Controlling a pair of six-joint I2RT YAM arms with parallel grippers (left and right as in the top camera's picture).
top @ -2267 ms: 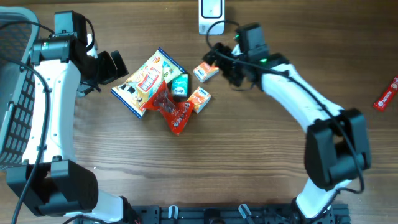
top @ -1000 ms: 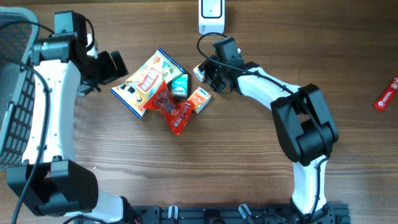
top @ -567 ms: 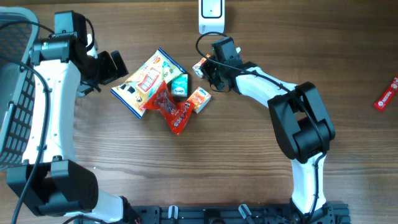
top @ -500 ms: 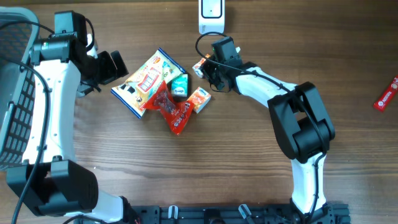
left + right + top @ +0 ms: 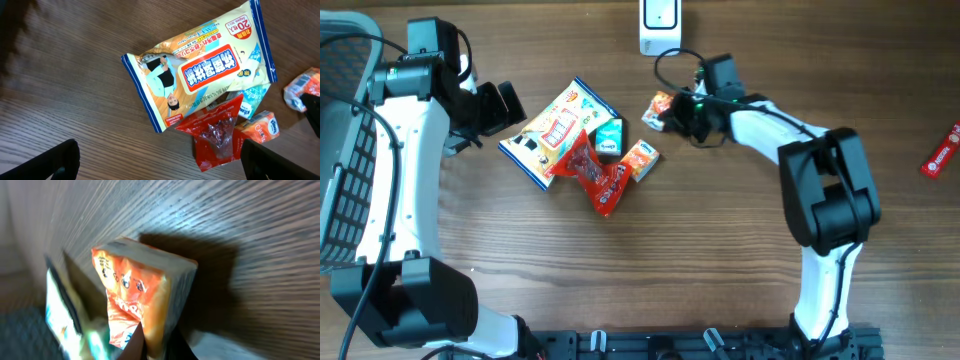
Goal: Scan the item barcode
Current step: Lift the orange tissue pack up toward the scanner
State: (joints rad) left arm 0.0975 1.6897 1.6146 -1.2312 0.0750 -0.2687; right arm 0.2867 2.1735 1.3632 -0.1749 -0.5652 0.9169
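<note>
Editor: Overhead first. What has changed?

Photographer: The right hand (image 5: pixel 675 112) has closed on the orange packet (image 5: pixel 660 104). A second ago its jaws stood wide open over that packet at the upper right edge of the pile. Now the packet is clamped, still low down by the upper right edge of the pile.

Editor: And the other arm?

Photographer: The left hand (image 5: pixel 502 106) has not stirred. It is spread wide and holds nothing, just beside the wipes pack (image 5: pixel 558 130).

Editor: The left wrist view?

Photographer: It shows the pile lying as it was, with the wipes pack on top, the red pouch (image 5: pixel 215 134) below it and an orange box (image 5: pixel 257 131) at the pouch's side. The taken packet shows at the right edge, apart from the rest.

Editor: The right wrist?

Photographer: The packet fills the middle of the frame, pinched at its lower edge between the dark fingertips, with wood grain behind it. An orange printed face is turned to the lens, and I can make out no barcode on it.

Editor: So where does that leave the scan?

Photographer: The pick looks done and the presenting is not. My reading is that the packet must next go up to the scanner with its code facing the window — and which face carries the code I cannot tell from here.
</note>
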